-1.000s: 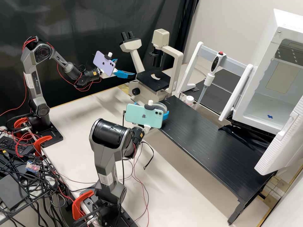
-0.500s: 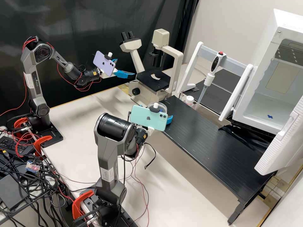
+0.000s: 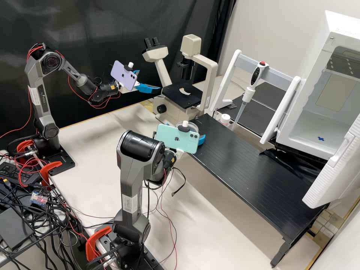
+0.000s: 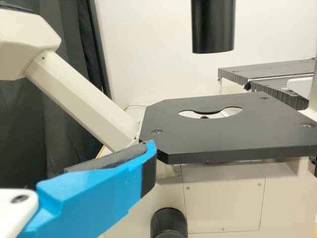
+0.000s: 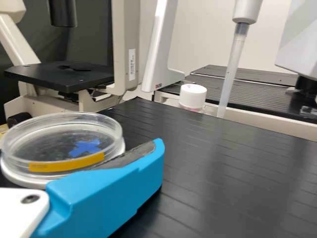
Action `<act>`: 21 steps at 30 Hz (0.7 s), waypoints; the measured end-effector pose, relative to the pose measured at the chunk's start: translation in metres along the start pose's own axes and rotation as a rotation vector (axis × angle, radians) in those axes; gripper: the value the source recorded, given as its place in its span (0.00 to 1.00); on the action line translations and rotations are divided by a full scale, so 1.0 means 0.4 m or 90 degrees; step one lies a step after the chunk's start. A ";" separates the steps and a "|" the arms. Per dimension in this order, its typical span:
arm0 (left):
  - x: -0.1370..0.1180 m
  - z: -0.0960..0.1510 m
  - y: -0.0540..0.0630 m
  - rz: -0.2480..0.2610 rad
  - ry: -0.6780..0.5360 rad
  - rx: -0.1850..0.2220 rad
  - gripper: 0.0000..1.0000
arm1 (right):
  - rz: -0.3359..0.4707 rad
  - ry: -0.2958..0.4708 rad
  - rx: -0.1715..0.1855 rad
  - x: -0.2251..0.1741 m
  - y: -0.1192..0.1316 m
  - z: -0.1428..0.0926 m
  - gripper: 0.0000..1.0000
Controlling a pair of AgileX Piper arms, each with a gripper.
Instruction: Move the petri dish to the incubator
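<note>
A black curtain hangs in folds across the upper left of the high view, giving way to a plain pale wall at upper right. Soft shadows lie over the pale bench at centre. A low black bench, finely lined and faintly glossy, stands on it, slanting to lower right.

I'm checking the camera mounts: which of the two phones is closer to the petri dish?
The mint-green phone, on the right arm beside the petri dish; the lilac phone is near the microscope.
</note>
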 end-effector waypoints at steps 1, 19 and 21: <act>0.000 0.000 0.000 0.000 0.000 0.000 1.00 | 0.002 0.000 0.000 0.001 0.002 0.000 1.00; 0.000 0.000 0.000 0.000 0.000 0.000 1.00 | 0.000 0.000 0.002 0.035 0.001 0.002 0.00; 0.000 0.000 0.000 0.000 0.000 0.000 1.00 | -0.002 -0.001 0.002 0.039 0.000 0.003 0.00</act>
